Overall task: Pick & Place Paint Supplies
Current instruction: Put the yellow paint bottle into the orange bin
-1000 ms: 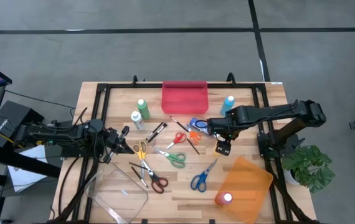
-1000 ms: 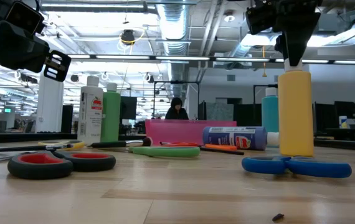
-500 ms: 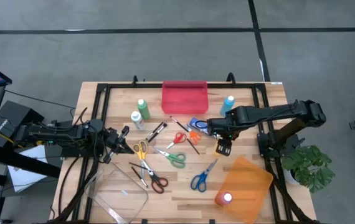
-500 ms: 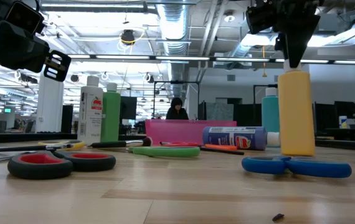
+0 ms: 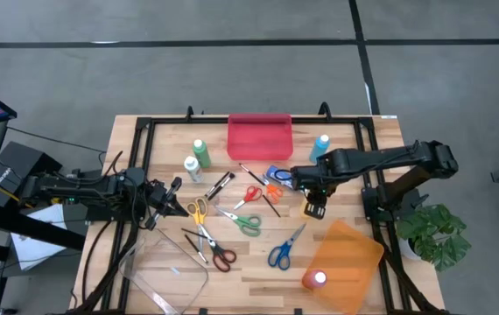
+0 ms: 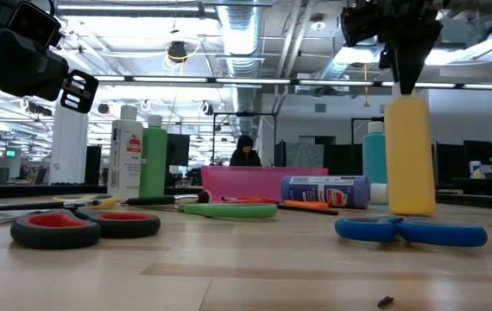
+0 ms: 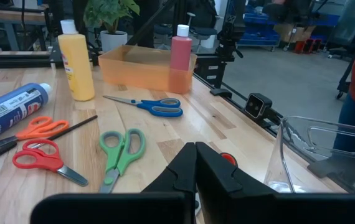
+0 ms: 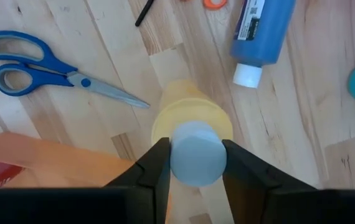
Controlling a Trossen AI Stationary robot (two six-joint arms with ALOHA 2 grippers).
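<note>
My right fingers are down over the yellow paint bottle, one on each side of its white cap, and they look to be touching it. I think I am squeezing it now, but I cannot be sure I have a firm hold. To do this well, I should pinch the cap right in the middle and lift straight up, so the bottle does not tip or swing. The bottle is tall and thin, so it could fall over easily. It stands up straight on the worktop, near the blue scissors and the orange tray, where a red paint bottle already sits. Its body is yellow and smooth, with a printed label on one side and a round white cap on top. A blue paint bottle lies on its side close by. My left fingers are pressed shut and hold nothing, waiting at the other side of the worktop.
</note>
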